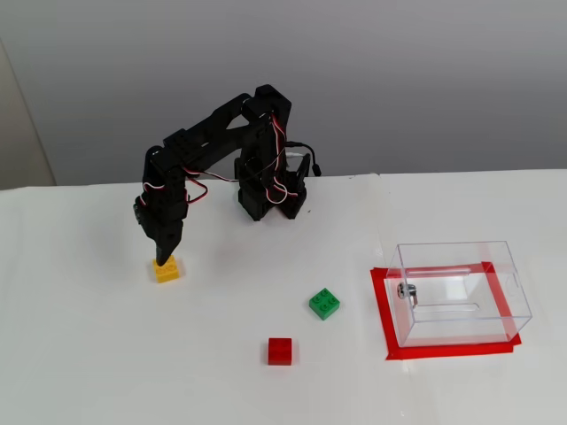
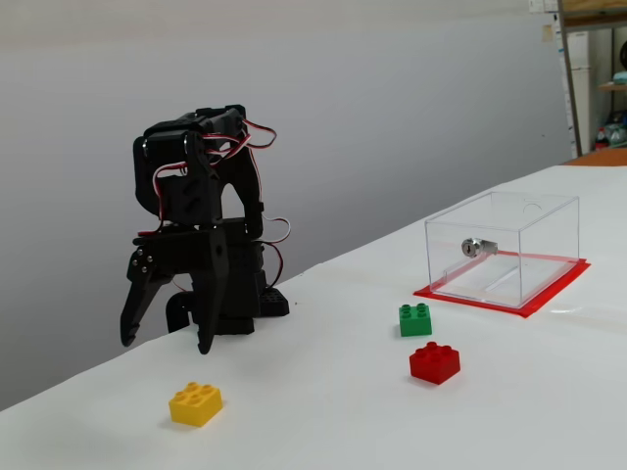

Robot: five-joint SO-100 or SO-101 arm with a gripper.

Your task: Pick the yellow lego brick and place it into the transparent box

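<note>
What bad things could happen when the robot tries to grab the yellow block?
1. The gripper is open and above the yellow block, seemingly a bit behind it. If it drops straight down, one finger might hit the studs and push the block away.
2. The green block and red block sit between the yellow one and the clear box. A low carry might bump them.
</note>
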